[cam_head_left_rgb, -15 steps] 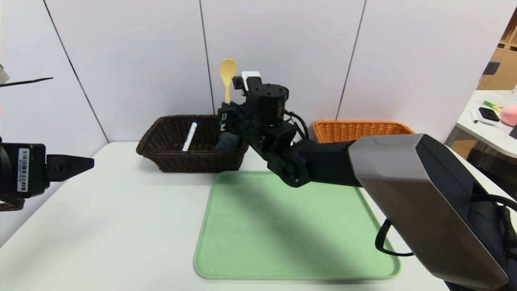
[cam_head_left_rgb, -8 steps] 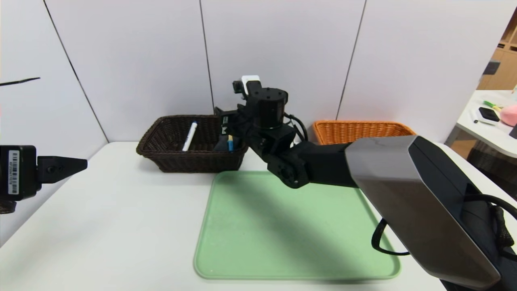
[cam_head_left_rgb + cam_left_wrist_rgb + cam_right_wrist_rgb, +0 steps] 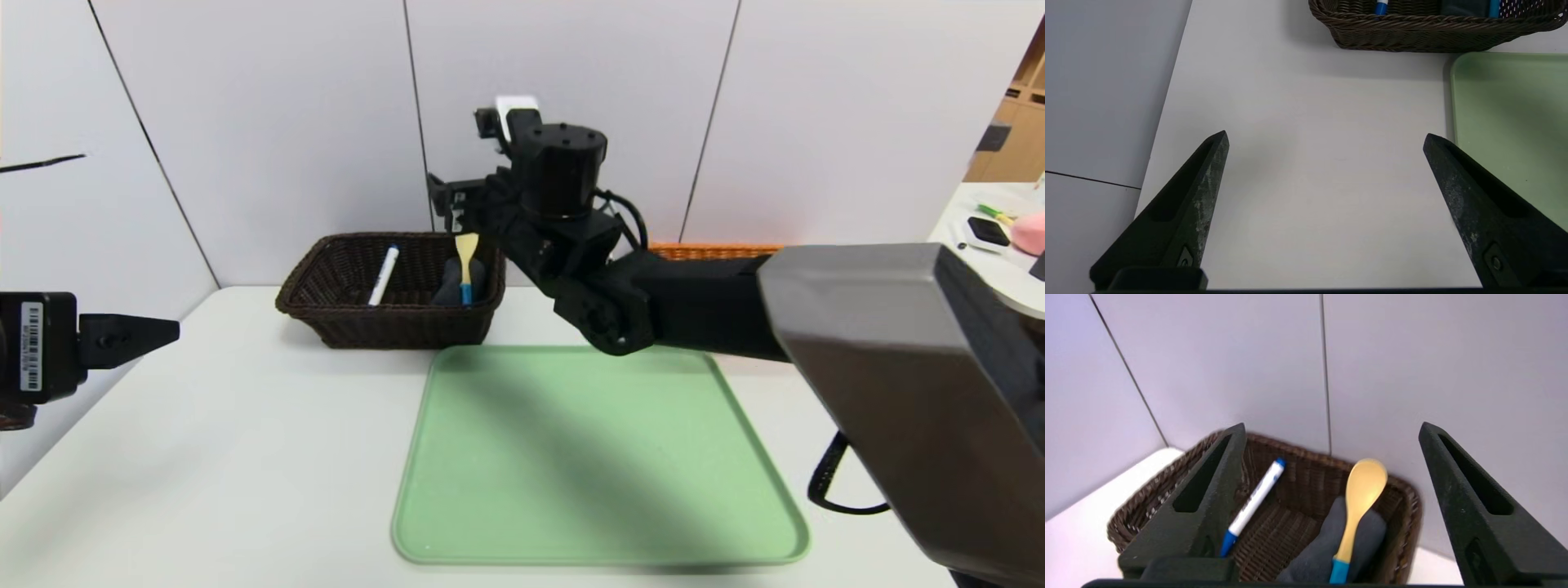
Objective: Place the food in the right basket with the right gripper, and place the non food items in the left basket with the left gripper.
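Hovering: right gripper (image 3: 1332,424), jaws open | dark basket (image 3: 1306,451): 1 spoon (image 3: 1357,506), 1 marker (image 3: 1255,504), 1 towel (image 3: 1327,543) | left gripper (image 3: 1326,131): jaws open

Grey forearm shell, black cables

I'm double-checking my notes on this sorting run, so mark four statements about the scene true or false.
1. The wooden spoon lies on the dark towel. True.
2. The marker is on the green tray. False: it is in the dark brown basket, while the tray is bare.
3. The right end effector is open, holding nothing. True.
4. The left end effector grips a towel. False: it is open and empty above the white table.
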### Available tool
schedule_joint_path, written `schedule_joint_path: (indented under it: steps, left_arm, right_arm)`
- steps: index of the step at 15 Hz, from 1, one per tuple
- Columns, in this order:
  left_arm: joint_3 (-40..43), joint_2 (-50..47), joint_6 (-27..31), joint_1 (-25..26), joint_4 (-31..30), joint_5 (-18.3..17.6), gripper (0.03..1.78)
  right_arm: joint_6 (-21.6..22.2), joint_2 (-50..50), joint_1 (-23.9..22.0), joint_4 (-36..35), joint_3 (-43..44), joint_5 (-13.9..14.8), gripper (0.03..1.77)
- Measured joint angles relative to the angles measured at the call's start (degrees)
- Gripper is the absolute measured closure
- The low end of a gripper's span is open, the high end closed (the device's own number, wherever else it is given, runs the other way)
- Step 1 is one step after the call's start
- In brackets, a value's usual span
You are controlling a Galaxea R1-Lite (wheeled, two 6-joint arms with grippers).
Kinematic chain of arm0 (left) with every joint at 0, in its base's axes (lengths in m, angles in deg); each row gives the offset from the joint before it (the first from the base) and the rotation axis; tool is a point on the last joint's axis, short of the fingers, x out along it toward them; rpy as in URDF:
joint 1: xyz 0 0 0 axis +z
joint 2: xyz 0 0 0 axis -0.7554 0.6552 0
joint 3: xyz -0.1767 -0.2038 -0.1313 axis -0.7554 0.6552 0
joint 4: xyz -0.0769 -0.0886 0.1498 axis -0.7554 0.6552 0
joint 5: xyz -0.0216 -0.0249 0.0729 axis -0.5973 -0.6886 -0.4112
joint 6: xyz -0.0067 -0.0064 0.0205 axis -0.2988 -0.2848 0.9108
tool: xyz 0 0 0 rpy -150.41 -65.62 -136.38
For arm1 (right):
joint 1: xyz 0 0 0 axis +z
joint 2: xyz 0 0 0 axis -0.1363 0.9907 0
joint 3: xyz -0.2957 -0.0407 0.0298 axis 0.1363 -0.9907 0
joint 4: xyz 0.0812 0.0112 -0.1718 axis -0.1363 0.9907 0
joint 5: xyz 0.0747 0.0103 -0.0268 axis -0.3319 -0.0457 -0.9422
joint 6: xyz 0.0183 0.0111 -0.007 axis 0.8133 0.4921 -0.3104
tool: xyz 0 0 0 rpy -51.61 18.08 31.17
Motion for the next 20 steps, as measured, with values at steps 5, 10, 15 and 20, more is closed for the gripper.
schedule_joint_path:
  steps: [5,10,15,20]
  left_arm:
    - [0.2,0.0,0.9,0.0,-3.3,-0.3,0.12]
    - [-0.1,-0.2,8.2,-0.6,-3.5,-3.3,0.12]
    - [-0.3,-1.7,13.0,-0.7,-3.5,-15.7,0.12]
    - [-1.6,-3.7,13.0,0.6,-3.3,-16.1,0.12]
  right_arm:
    - [-2.7,-13.6,-0.4,19.7,-0.2,-0.2,0.21]
    - [-3.0,-27.4,-3.2,52.6,-0.8,-0.5,0.15]
    - [-3.0,-36.2,-14.2,86.7,-2.1,-11.9,0.12]
    - [-1.7,-44.0,-22.8,97.7,-10.0,-15.8,0.11]
